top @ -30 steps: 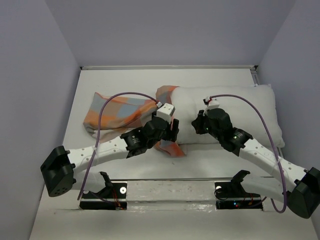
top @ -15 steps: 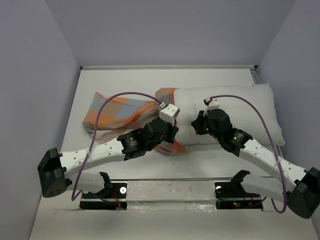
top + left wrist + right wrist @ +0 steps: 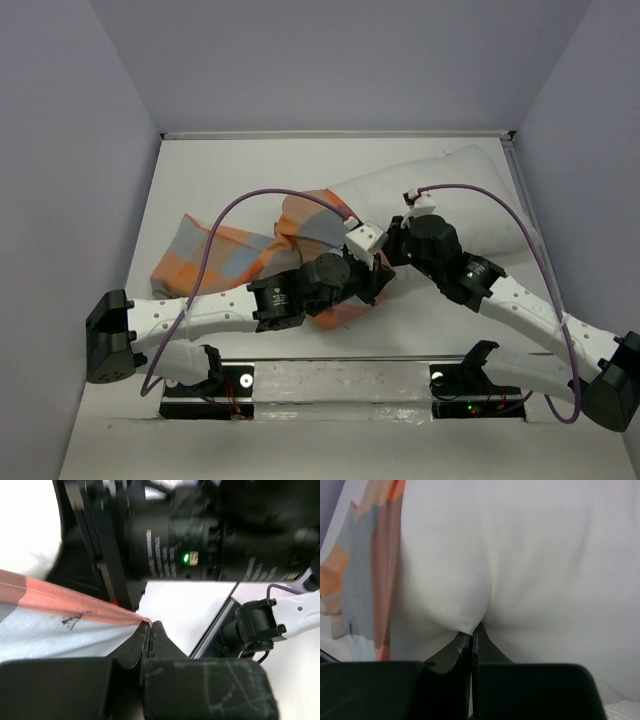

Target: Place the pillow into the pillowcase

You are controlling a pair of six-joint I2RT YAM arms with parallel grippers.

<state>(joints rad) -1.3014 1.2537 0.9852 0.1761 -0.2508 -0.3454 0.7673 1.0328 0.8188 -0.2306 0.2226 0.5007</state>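
Observation:
The white pillow (image 3: 460, 195) lies tilted across the right half of the table, its far end toward the back right corner. The checked pillowcase (image 3: 215, 262) trails left from the pillow's near-left end, with a fold over that end. My left gripper (image 3: 383, 272) is shut on the pillowcase's orange hem; in the left wrist view the hem (image 3: 75, 611) runs into the closed tips of the left gripper (image 3: 149, 626). My right gripper (image 3: 393, 240), just behind it, is shut on a pinch of the pillow (image 3: 520, 555) at the closed tips (image 3: 472, 629). Pillowcase checks (image 3: 370, 565) show at left.
The right arm's black wrist (image 3: 200, 540) fills the top of the left wrist view, very close to the left gripper. Purple cables (image 3: 250, 195) loop over both arms. Lilac walls close in the table on three sides. A metal rail (image 3: 340, 375) runs along the near edge.
My left gripper has shut on the pillowcase hem and moved right and nearer, dragging the pillowcase with it. The pillow has swung, its right end now toward the back corner.

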